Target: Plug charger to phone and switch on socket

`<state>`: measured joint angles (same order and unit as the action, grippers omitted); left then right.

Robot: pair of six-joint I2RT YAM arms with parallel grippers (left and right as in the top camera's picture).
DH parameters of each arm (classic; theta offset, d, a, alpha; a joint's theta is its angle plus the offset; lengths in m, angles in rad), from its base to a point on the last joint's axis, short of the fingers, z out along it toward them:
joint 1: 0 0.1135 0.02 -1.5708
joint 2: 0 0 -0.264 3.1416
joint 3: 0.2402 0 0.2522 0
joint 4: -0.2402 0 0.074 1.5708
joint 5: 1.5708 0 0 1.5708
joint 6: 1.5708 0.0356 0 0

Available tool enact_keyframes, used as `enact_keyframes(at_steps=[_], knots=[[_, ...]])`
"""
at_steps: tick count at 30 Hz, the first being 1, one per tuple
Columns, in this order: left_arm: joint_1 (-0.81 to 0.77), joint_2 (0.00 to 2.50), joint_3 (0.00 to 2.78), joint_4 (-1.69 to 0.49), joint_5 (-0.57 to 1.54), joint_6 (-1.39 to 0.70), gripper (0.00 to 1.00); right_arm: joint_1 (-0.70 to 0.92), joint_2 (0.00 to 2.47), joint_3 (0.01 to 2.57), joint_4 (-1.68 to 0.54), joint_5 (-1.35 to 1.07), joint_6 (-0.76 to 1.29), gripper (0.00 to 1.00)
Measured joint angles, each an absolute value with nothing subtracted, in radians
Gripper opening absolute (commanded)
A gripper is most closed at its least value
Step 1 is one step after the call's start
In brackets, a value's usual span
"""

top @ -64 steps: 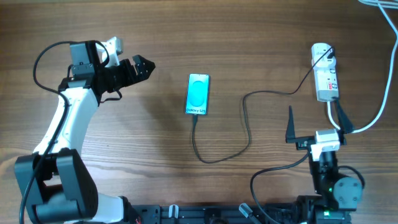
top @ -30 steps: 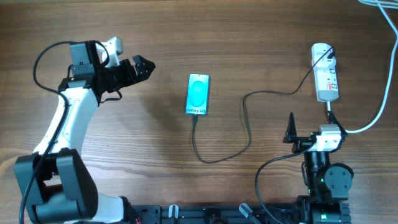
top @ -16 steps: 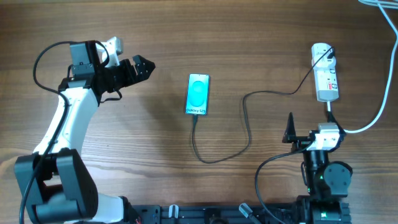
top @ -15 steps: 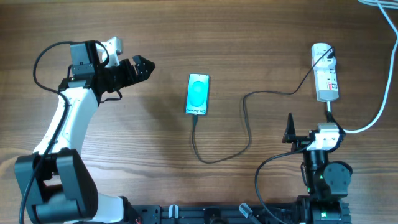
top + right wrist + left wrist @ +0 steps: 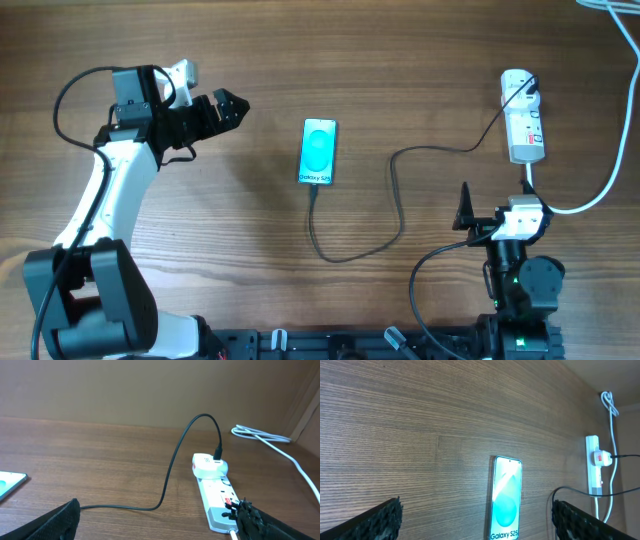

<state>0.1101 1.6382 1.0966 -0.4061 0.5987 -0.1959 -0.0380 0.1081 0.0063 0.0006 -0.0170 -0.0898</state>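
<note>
One thick white cable [image 5: 612, 183] trails beside the socket [image 5: 524, 130].

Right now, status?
Left hand, right hand open, empty. Charger runs from socket to phone bottom end. White cable beside socket.

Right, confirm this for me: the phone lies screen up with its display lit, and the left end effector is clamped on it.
Not clamped. The left end effector is open and hangs clear of the phone, off to its side with a gap between them, as the overhead view shows. The rest holds: the phone lies screen up with its display lit.
</note>
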Motion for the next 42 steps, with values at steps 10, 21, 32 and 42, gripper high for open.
enact_keyframes(at_steps=[10,21,32,42], knots=[[0.110,1.638,1.097,-0.407,0.599,-0.196,1.00,-0.038,0.108,0.006,0.001,-0.017,-0.090,1.00],[0.110,1.638,1.097,-0.408,0.599,-0.196,1.00,-0.024,0.019,0.006,0.003,-0.017,-0.090,1.00],[0.110,1.519,1.097,-0.411,0.599,-0.196,1.00,-0.017,0.019,0.006,0.003,-0.017,-0.090,1.00],[0.110,1.325,1.097,-0.410,0.599,-0.196,1.00,-0.017,0.019,0.006,0.003,-0.017,-0.090,1.00]])
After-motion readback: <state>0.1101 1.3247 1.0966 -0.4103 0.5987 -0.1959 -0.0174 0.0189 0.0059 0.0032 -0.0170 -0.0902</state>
